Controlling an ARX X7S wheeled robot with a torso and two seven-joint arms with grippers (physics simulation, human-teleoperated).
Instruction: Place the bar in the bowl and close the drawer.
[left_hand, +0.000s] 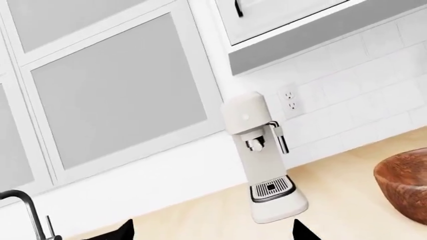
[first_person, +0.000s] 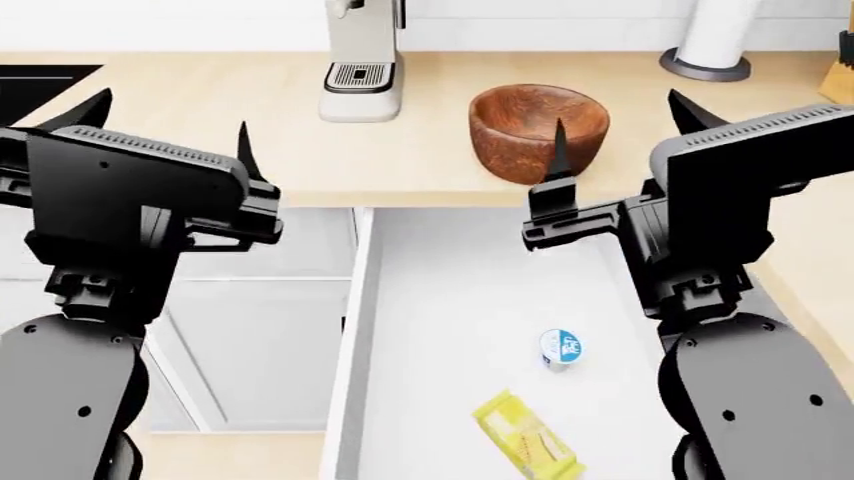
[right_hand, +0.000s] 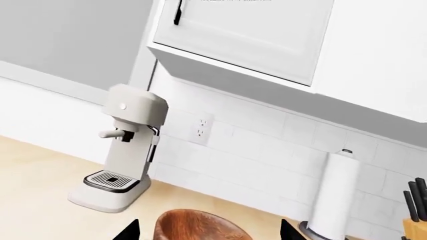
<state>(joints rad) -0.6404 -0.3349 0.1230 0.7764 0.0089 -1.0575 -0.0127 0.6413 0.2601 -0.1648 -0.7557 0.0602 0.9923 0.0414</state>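
Drawer (first_person: 454, 300) pulled open, under and between both raised grippers. Bowl (first_person: 538, 130) on counter (first_person: 200, 110), just beyond right gripper (first_person: 614, 125), jaws spread, empty. Left gripper (first_person: 174, 125) same: spread, holding nothing. Bar (first_person: 527, 435) flat on drawer floor, well below right jaws, near cup (first_person: 561, 347).

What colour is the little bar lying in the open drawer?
Yellow; the bar shows best in the head view.
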